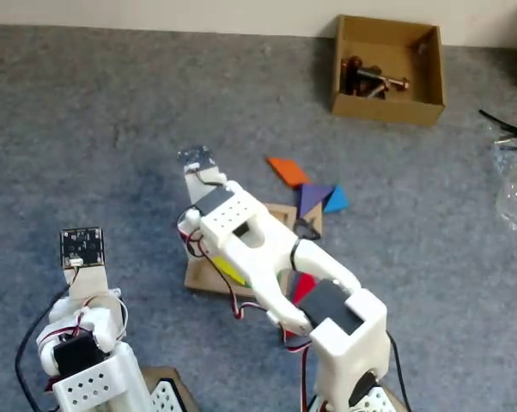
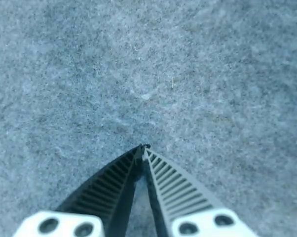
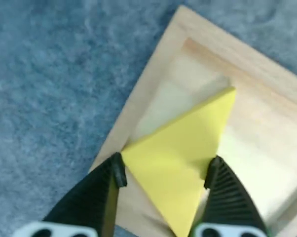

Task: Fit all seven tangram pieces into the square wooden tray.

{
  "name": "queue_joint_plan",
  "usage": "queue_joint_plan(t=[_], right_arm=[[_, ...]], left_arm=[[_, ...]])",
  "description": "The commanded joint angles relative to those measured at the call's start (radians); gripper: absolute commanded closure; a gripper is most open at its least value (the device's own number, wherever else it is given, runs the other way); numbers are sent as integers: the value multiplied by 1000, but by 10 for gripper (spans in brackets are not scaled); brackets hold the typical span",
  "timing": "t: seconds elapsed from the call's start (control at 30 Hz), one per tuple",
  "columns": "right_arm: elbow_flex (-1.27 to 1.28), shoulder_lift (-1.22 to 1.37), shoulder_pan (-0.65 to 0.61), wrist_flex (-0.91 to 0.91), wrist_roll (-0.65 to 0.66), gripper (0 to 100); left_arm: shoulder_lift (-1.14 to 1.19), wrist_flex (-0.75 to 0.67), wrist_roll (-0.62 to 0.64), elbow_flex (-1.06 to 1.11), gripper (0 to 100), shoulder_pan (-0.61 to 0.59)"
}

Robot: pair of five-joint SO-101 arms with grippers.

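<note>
Holds the yellow triangle (image 3: 180, 153) clamped in the right claw (image 3: 167, 170) over a corner of the wooden tray (image 3: 153, 84), near the middle of the counter (image 1: 112, 129). Shows orange piece (image 1: 288, 170), purple piece (image 1: 313, 197) and blue piece (image 1: 336, 200) just beside the tray, toward the far edge. Hangs the left claw (image 2: 143, 148), tips together, above bare counter by the near left corner.

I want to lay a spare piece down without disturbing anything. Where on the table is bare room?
Bare carpet spreads left of the wooden tray, beyond the left gripper. Crowded: the tray, where the right gripper holds the yellow triangle, and the orange piece, purple piece and blue piece beside it.
</note>
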Motion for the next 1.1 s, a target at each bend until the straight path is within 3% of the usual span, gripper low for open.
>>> queue_joint_plan(t=[0.0, 1.07], right_arm=[[-28, 28, 53, -27, -12, 896], [-22, 27, 64, -25, -3, 896]], left_arm=[[-5, 9, 9, 21, 995, 18], [-5, 9, 9, 21, 995, 18]])
